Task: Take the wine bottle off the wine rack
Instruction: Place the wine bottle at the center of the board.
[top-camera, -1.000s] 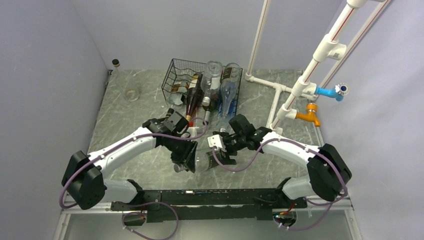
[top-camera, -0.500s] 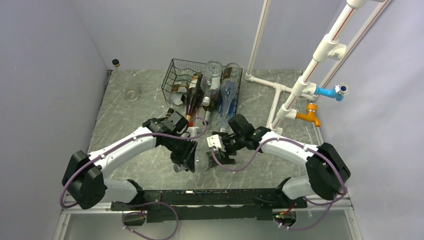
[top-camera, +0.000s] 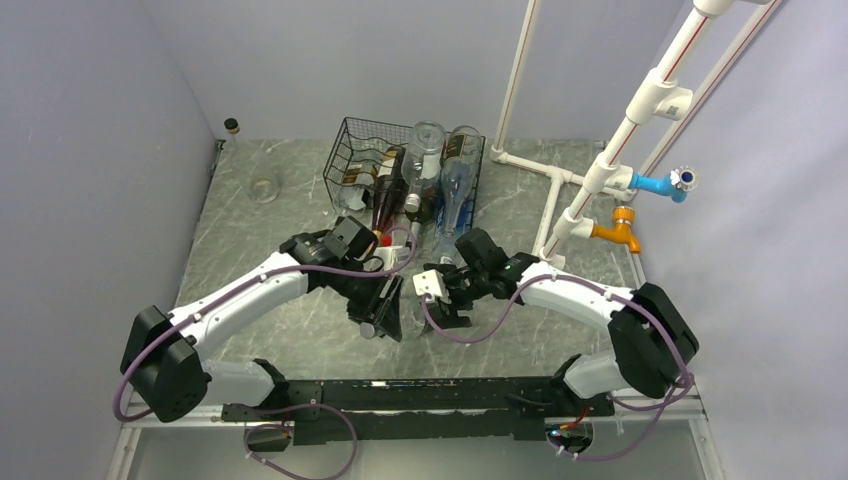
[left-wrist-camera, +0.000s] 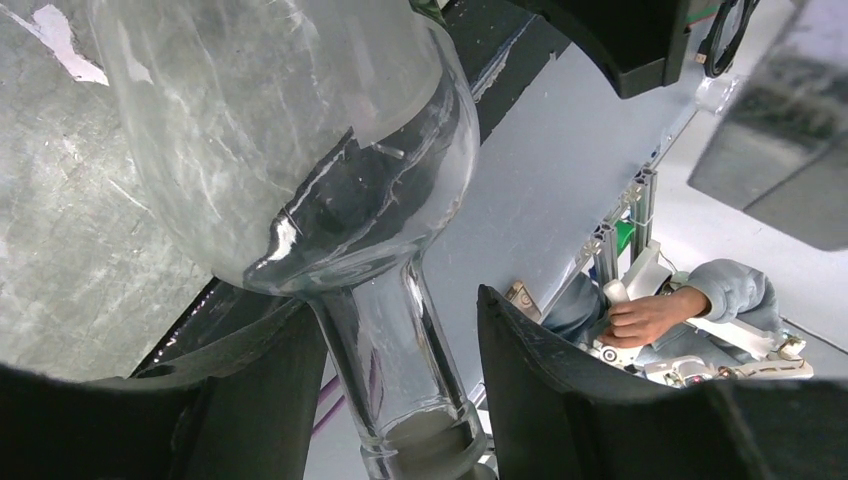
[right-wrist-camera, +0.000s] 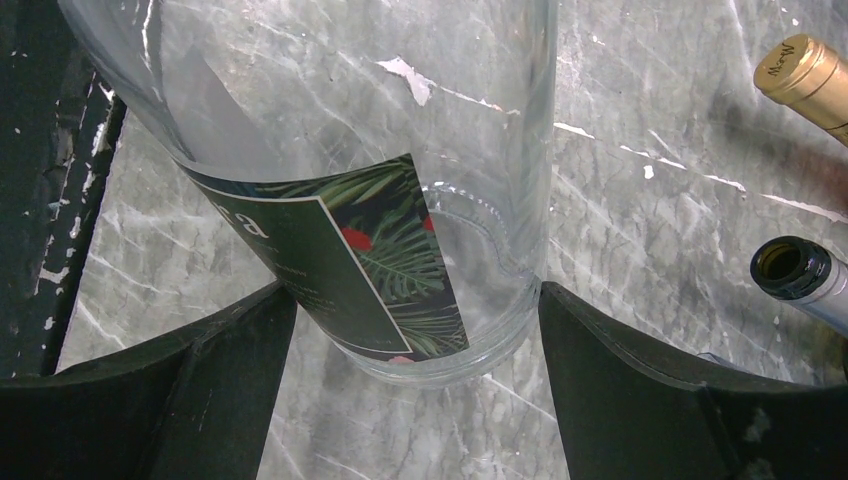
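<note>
The clear glass wine bottle with a dark green leaf-printed label (right-wrist-camera: 380, 150) is already off the black wire-mesh wine rack (top-camera: 340, 160). It sits well in front of the rack, above the grey marbled table (top-camera: 260, 230) and between the two arms. Whether it touches the table cannot be told. Its long axis runs roughly across from one arm to the other, neck towards the left arm and base towards the right. The left claw (left-wrist-camera: 390, 310) straddles the neck with its fingers parted and a gap showing on one side, so it grips nothing. The right claw (right-wrist-camera: 415, 300) clasps the bottle's base from both sides. For now, holding the bottle therefore likely falls to the right arm alone.
</note>
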